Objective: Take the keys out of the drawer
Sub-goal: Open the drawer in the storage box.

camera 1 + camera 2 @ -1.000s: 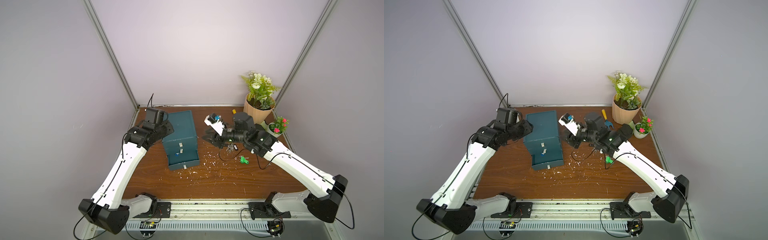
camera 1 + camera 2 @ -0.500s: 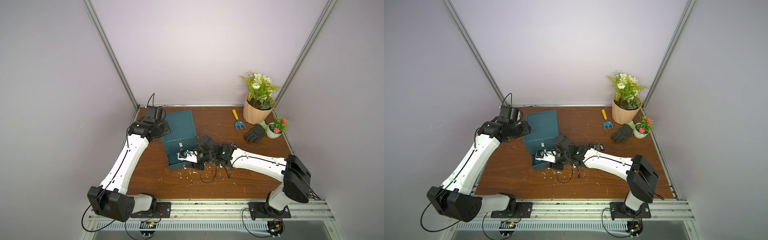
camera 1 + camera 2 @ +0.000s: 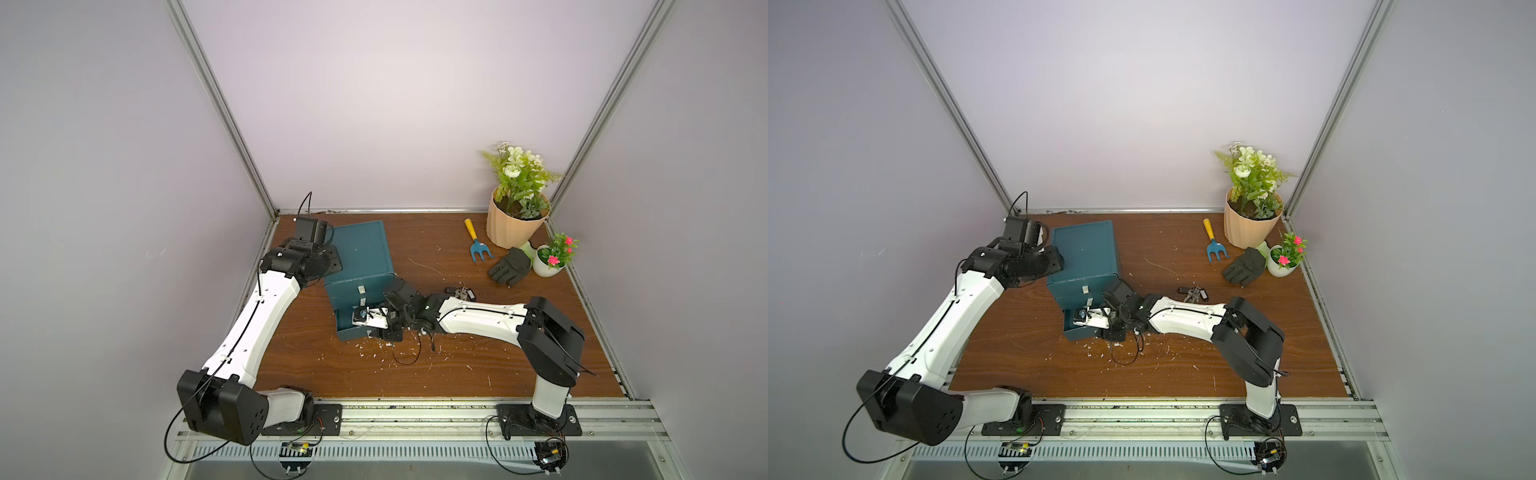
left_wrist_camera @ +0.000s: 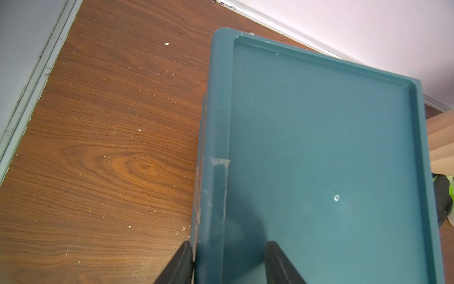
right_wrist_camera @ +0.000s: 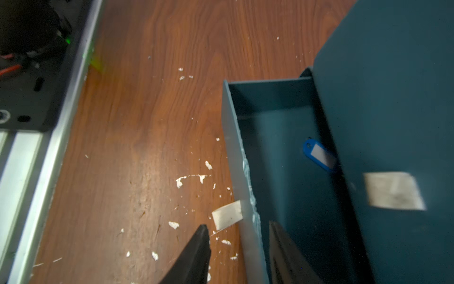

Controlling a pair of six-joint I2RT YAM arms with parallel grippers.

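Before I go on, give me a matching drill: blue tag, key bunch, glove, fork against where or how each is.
1 blue tag
2 key bunch
3 glove
4 fork

a next to the small pot
b in the open drawer
c has a yellow handle
d on the table by the right arm

Pairs: 1-b, 2-d, 3-a, 4-c

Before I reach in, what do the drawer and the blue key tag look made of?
Drawer: probably thin matte teal plastic, possibly painted metal; its front edge is chipped pale. Blue key tag: glossy plastic, with a white label insert.
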